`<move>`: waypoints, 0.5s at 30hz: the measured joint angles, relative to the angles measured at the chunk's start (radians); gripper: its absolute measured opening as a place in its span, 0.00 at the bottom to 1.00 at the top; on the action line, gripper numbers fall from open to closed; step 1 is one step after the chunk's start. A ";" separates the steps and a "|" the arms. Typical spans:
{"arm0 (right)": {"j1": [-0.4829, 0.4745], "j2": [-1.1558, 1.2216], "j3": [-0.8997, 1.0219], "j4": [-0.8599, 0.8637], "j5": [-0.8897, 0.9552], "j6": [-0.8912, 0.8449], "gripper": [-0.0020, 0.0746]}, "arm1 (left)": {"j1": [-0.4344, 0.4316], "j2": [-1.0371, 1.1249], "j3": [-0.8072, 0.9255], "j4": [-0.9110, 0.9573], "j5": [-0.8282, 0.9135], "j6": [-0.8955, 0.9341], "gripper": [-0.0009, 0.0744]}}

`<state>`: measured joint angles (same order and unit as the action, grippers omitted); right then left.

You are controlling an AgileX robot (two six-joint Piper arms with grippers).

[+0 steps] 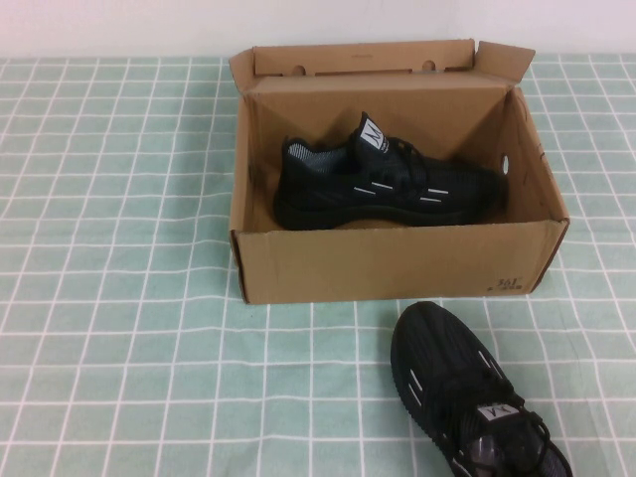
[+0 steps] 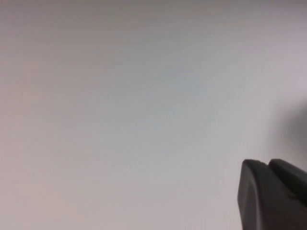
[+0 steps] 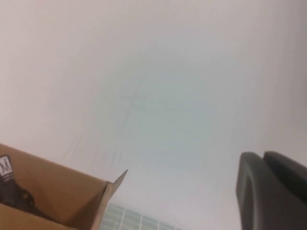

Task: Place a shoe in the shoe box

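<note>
A pale wall backs a tabletop [image 1: 119, 298] spread with a green and white checked cloth. The box [image 1: 397, 263] stands open in the middle, its lid flap folded back toward the wall so the inside is free from above. One shoe [image 1: 393, 184] already lies inside on its sole, toe toward my right, so the task looks done as far as one shoe goes. Its twin [image 1: 472, 402] rests on the cloth just in front of the box, toe toward the box.

Neither arm shows from above. My left pincer [image 2: 273, 196] is raised and faces only blank wall; my right pincer [image 3: 268, 191] is raised too, looking past the box's corner. Both are closed; neither seems to carry anything.
</note>
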<state>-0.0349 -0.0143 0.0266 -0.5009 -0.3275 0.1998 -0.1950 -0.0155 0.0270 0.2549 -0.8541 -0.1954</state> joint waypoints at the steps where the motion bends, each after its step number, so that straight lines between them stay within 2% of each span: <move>1: 0.000 0.000 0.000 0.002 -0.007 -0.004 0.02 | 0.000 0.000 0.000 0.000 -0.040 -0.002 0.01; 5: 0.000 0.000 0.000 0.059 -0.119 0.007 0.02 | 0.000 0.000 -0.002 0.000 -0.140 -0.048 0.01; 9: 0.000 0.000 0.000 0.183 -0.417 0.072 0.02 | 0.000 0.000 -0.083 0.000 -0.147 -0.098 0.01; 12: 0.000 0.000 -0.002 0.302 -0.639 0.096 0.02 | 0.000 0.000 -0.187 0.000 -0.116 -0.109 0.01; 15: 0.000 0.000 -0.057 0.419 -0.721 0.117 0.02 | 0.000 0.000 -0.308 0.000 -0.029 -0.113 0.01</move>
<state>-0.0349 -0.0143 -0.0305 -0.0816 -1.0482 0.3163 -0.1950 -0.0153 -0.2812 0.2549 -0.8833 -0.3083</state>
